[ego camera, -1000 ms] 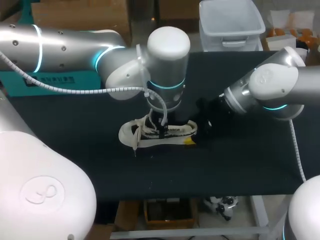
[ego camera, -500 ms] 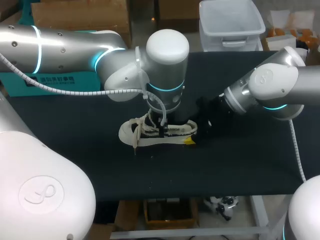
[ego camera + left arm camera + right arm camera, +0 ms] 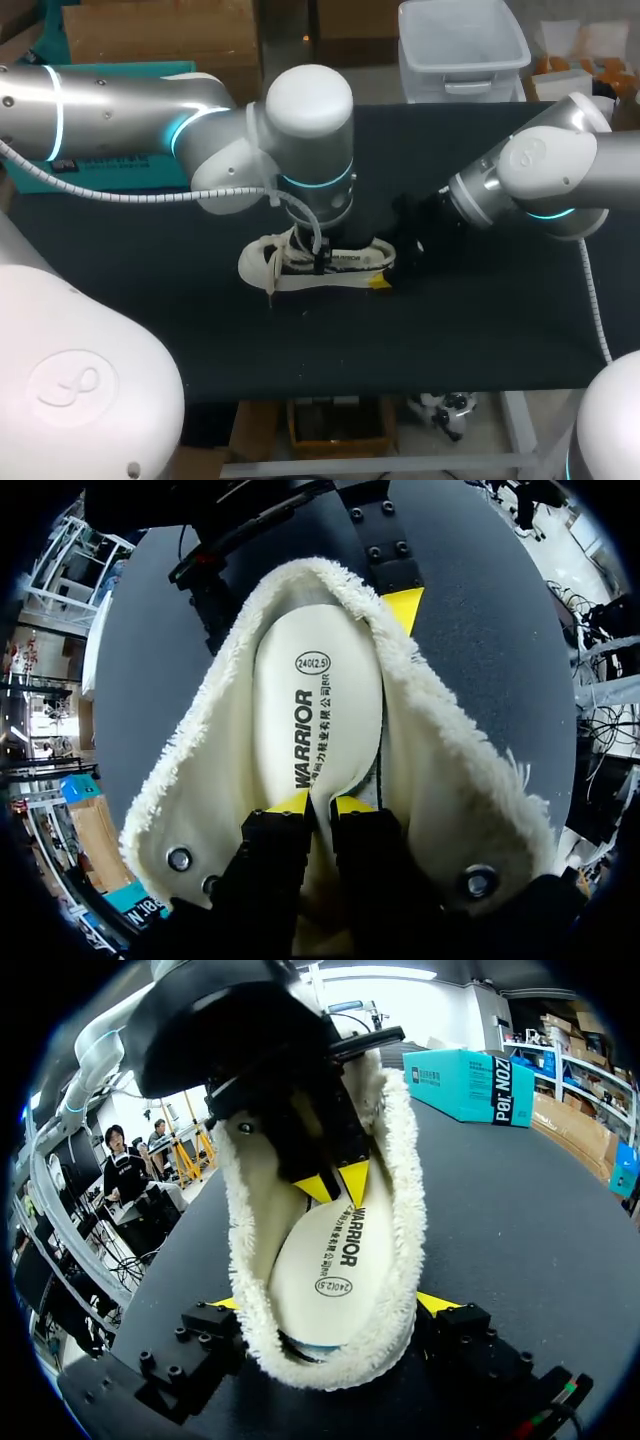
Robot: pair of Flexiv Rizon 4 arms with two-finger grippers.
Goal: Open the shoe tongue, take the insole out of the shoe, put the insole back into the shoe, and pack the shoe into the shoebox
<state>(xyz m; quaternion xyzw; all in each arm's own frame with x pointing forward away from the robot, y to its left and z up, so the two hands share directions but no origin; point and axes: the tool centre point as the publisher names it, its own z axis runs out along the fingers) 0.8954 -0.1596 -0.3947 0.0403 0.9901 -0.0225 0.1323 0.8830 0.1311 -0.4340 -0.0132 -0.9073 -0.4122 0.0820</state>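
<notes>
In the head view the left arm [image 3: 310, 130] bends steeply down from the left, over the shoe [image 3: 300, 268] lying mid-table [image 3: 480, 320], while the right arm [image 3: 540, 170] reaches in low from the right to the heel. In the left wrist view the left gripper [image 3: 320, 805] sits inside the shoe, its yellow tips nearly together and pinching the insole [image 3: 320, 710]. In the right wrist view the right gripper [image 3: 330, 1305] stands wide, one finger on each side of the heel, clamping the shoe.

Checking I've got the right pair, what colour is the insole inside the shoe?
The insole is cream with dark print, clearest in the left wrist view.
</notes>
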